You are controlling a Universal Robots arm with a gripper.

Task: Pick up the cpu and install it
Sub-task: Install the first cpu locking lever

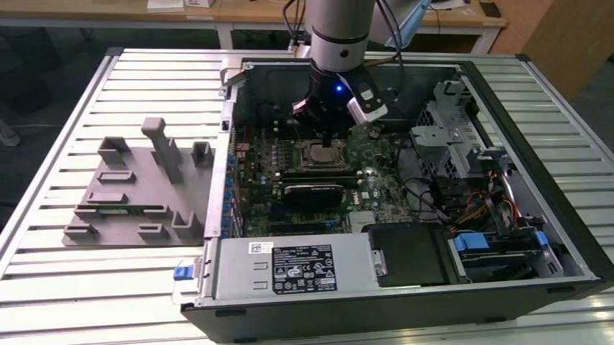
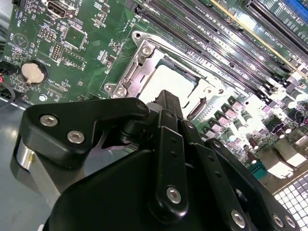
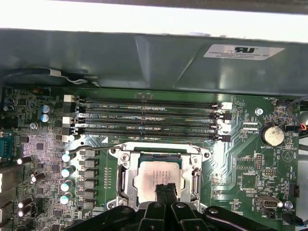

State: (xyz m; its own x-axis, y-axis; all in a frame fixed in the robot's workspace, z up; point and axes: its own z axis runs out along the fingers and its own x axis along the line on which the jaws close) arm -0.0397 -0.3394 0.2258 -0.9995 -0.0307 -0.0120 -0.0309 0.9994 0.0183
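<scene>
The arm comes down from 12 o'clock in the exterior view into an open case (image 1: 537,136) lying on a slatted table (image 1: 144,79). Its pincer (image 1: 331,136) hangs over the socket (image 1: 309,155), which sits toward 10 o'clock from the case's middle.

The cpu (image 3: 155,179) lies flat inside the socket's (image 3: 126,180) metal frame, silvery top up and level with the board (image 3: 240,163). It is seated, not carried. In the first wrist view the pincer (image 3: 166,188) has its two black fingers (image 3: 160,193) pressed side by side with only a hairline between them and nothing held. The tips stand over the cpu's top, near one edge — whether they touch it I cannot tell.

The second wrist view looks past the pincer's (image 2: 166,96) knuckles to the cpu (image 2: 171,79) in the socket (image 2: 132,72), with the fingertip just above the bright top.

Four memory slots (image 3: 149,120) run just beside the socket. A coin cell (image 3: 273,134) sits well apart from it on the board.

In the exterior view a grey fixture (image 1: 134,194) rests on the table at 9 o'clock from the case. A silver power supply (image 1: 287,266) fills the case's 7 o'clock corner, and a drive cage (image 1: 451,136) stands at 2 o'clock.
</scene>
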